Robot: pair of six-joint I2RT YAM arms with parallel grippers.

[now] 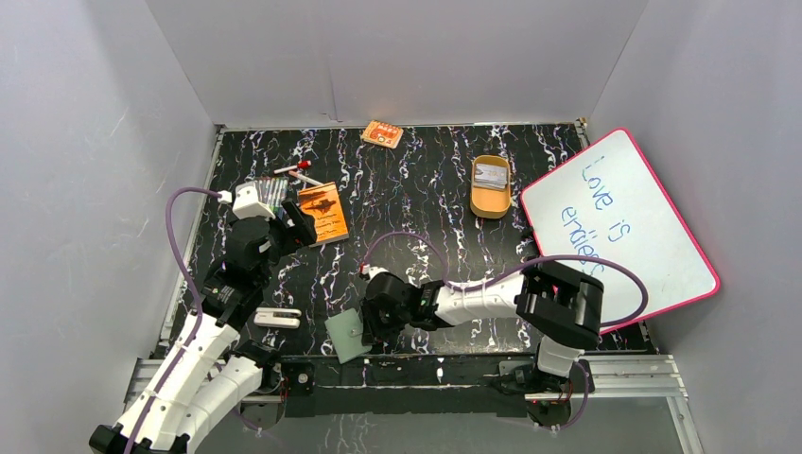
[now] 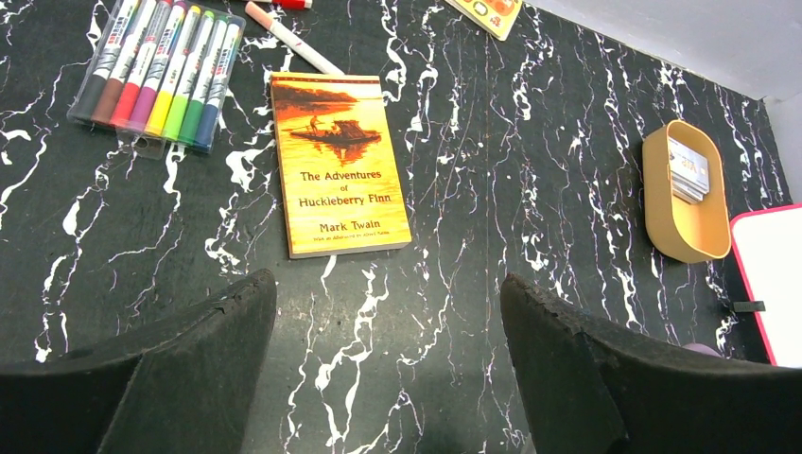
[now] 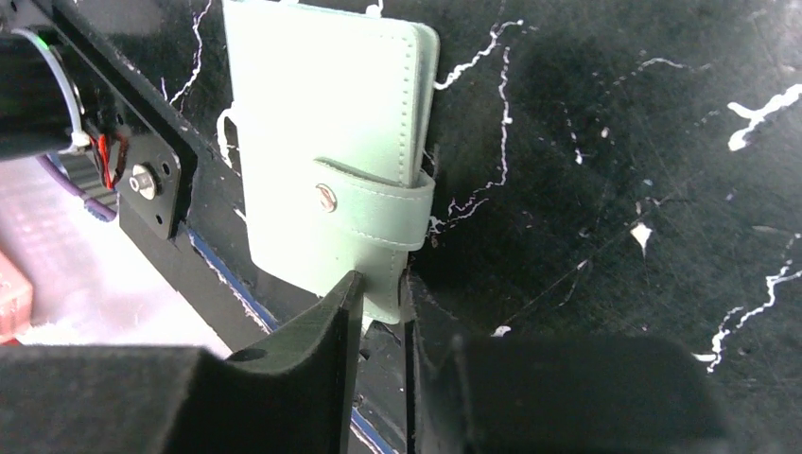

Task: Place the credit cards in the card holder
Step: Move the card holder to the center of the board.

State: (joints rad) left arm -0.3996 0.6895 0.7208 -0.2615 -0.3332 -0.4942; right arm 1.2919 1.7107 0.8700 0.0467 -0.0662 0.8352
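The sage-green card holder [image 1: 346, 337] [image 3: 322, 142] lies snapped closed at the table's near edge, partly over the front rail. My right gripper [image 1: 367, 325] [image 3: 381, 282] has its two fingers pressed on either side of the card holder's lower corner, below the snap tab. The credit cards [image 1: 490, 174] [image 2: 688, 168] sit as a small pale stack inside a tan oval tray [image 1: 491, 200] [image 2: 683, 236] at the back right. My left gripper [image 1: 299, 221] [image 2: 388, 293] hovers open over bare table, just in front of an orange book.
The orange book [image 1: 323, 213] [image 2: 339, 161] lies left of centre, with a marker pack [image 1: 272, 192] [image 2: 156, 66] and a loose pen [image 2: 293, 38] behind it. An orange packet [image 1: 382, 134] sits at the back. A pink-rimmed whiteboard [image 1: 619, 227] leans at right. A white object [image 1: 277, 317] lies near the left arm.
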